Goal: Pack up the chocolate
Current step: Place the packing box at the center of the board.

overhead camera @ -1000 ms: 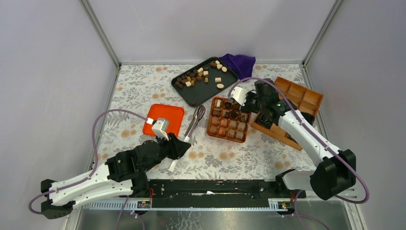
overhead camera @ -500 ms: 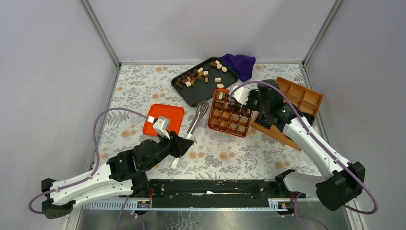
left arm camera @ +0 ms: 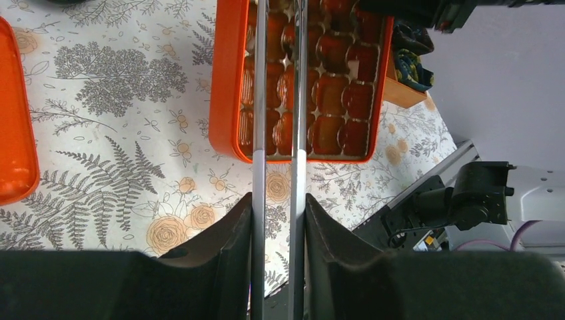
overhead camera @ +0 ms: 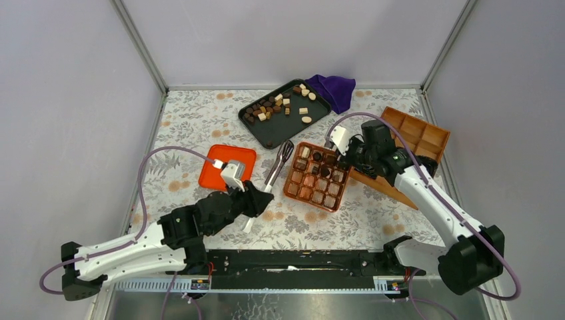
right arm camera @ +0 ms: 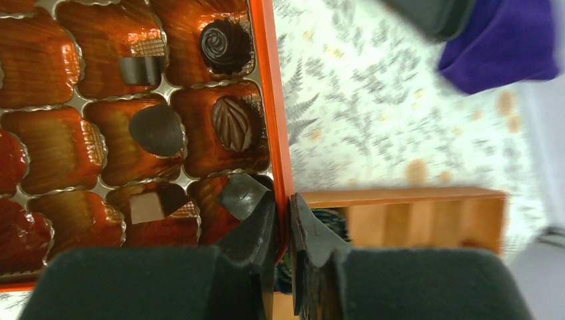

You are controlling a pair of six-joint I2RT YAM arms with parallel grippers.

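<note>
Loose chocolate (overhead camera: 276,107) pieces, dark, brown and cream, lie on a black tray (overhead camera: 288,128) at the back. An orange compartment box (overhead camera: 309,203) sits mid-table with several pieces in its cells (right arm camera: 234,123). My right gripper (overhead camera: 344,160) (right arm camera: 285,203) is shut on the box's far right rim (right arm camera: 274,100), one finger inside a cell and one outside. My left gripper (overhead camera: 256,200) (left arm camera: 279,207) is shut on metal tongs (overhead camera: 274,168) (left arm camera: 259,93). The tongs' two arms stand apart and reach to just left of the box's far left corner.
An orange lid (overhead camera: 226,167) (left arm camera: 13,133) lies left of the tongs. A wooden divided box (overhead camera: 408,141) (right arm camera: 400,220) sits just right of the right gripper. A purple cloth (overhead camera: 333,90) (right arm camera: 500,40) lies behind the black tray. Metal frame posts stand at the back corners.
My right gripper carried the orange box toward the back, then brought it nearer again, and it now lies turned slightly. The left arm with the tongs edged forward and right.
</note>
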